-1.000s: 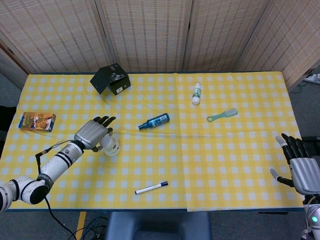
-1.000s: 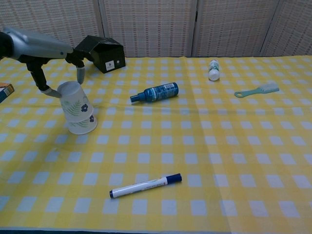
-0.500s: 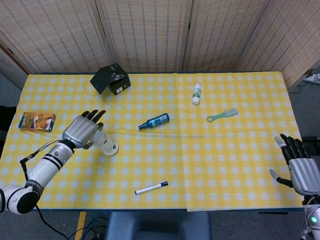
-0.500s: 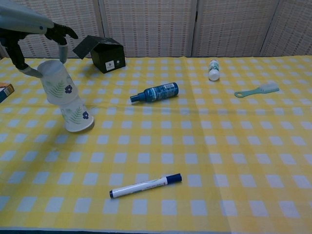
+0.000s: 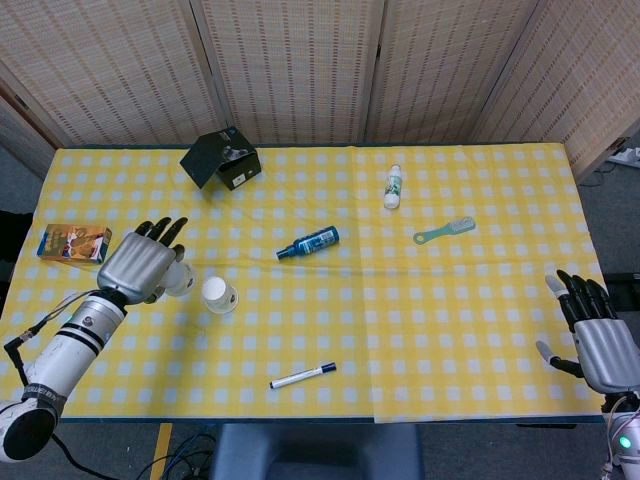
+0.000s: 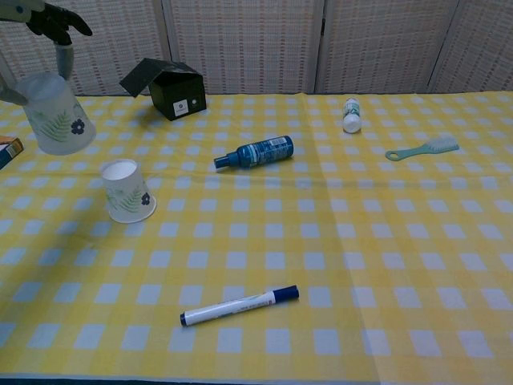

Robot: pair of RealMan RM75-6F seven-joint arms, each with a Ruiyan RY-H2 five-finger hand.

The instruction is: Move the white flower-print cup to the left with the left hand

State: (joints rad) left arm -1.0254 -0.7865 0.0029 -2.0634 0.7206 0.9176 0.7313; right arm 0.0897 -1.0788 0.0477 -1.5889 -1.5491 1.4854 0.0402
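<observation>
Cup [image 6: 56, 114] — in left hand [image 5: 142, 266].

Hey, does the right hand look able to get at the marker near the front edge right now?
Probably yes. The right hand is open and holds nothing, and only bare cloth lies between it and the marker, though it would be a long sideways reach.

cup [image 6: 54, 114] wht w/ grn fern+blue flower | tablecloth [image 5: 450, 300] yel/wht check | bottle [image 5: 312, 241] blue

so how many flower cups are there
2: one cup held up off the table by the left hand, one cup upside down on the cloth right of it.
</observation>
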